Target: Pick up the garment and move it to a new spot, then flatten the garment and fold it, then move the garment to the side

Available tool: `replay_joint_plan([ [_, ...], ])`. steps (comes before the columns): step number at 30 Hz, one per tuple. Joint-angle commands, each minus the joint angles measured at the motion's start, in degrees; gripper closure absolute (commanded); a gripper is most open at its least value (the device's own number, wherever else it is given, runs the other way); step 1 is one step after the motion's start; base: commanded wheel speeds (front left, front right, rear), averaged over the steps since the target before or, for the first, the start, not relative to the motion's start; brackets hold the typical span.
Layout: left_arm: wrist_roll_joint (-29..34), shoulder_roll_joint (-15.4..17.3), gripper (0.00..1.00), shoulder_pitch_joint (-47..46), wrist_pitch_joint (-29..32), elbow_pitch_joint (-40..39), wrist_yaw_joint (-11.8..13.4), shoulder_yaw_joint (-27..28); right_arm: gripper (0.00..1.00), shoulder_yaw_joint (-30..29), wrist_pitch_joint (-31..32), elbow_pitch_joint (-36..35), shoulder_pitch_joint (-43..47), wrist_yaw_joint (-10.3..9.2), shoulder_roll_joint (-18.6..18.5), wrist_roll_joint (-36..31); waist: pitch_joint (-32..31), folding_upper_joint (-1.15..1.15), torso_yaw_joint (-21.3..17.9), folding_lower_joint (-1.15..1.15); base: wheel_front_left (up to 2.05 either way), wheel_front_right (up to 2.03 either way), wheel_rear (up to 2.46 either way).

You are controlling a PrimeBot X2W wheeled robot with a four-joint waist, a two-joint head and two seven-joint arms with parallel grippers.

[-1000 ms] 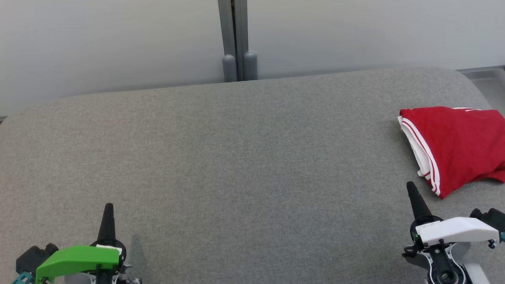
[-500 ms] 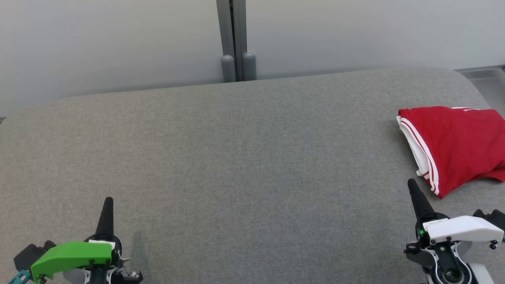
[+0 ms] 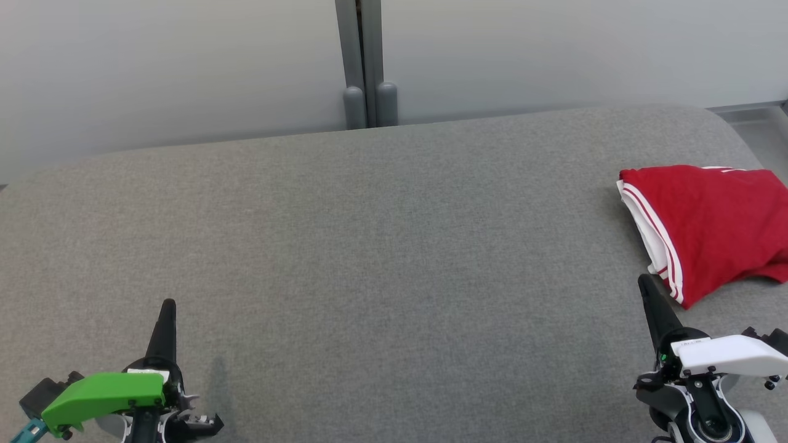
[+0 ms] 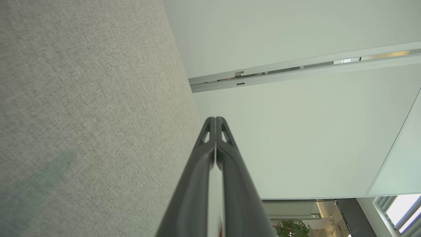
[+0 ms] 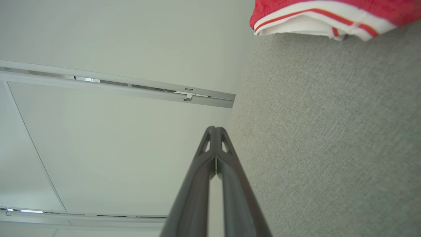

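Note:
The garment (image 3: pixel 708 227) is red with white striped trim, folded into a compact stack at the far right of the grey upholstered surface (image 3: pixel 369 246); its striped edge (image 5: pixel 315 19) crosses the top of the right wrist view. My right gripper (image 3: pixel 643 282) is shut and empty, its tip just short of the garment's near corner, apart from it. At the lower left, far from the garment, my left gripper (image 3: pixel 167 304) is also shut with nothing held. In both wrist views the fingers (image 4: pixel 215 120) (image 5: pixel 215 129) are pressed together.
A pale wall with a grey vertical post (image 3: pixel 362 61) stands behind the surface. The surface's rounded back edge runs across the head view, and its right end curves off beside a grey ledge (image 3: pixel 757 120).
Both arms have stayed almost where they were in the head view, the left gripper's tip rising a little. The garment lies still.

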Motion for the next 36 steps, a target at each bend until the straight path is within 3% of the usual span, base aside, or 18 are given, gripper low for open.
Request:
replay_joint_plan([
  [1, -1.2, 0.4, 1.0, -1.2, 0.4, -0.4, 0.1, 0.3, 1.0, -0.2, 0.5, -0.5, 0.3, -0.03, -0.3, 1.2, 0.0, 0.0, 0.0, 0.0, 0.0, 0.0, 0.0],
  [23, -9.6, 0.5, 1.0, -1.8, 2.7, -1.4, 0.1, 0.8, 1.0, -0.8, 2.7, -1.8, 0.6, -0.02, -0.4, 10.0, -0.1, 0.0, -0.4, 0.0, 0.0, 0.0, 0.0],
  [36, -9.4, 0.5, 1.0, -1.7, 2.7, -1.3, 0.1, 0.8, 1.0, -0.7, 2.6, -1.7, 0.6, -0.02, -0.4, 9.8, -0.1, 0.0, -0.4, 0.0, 0.0, 0.0, 0.0],
])
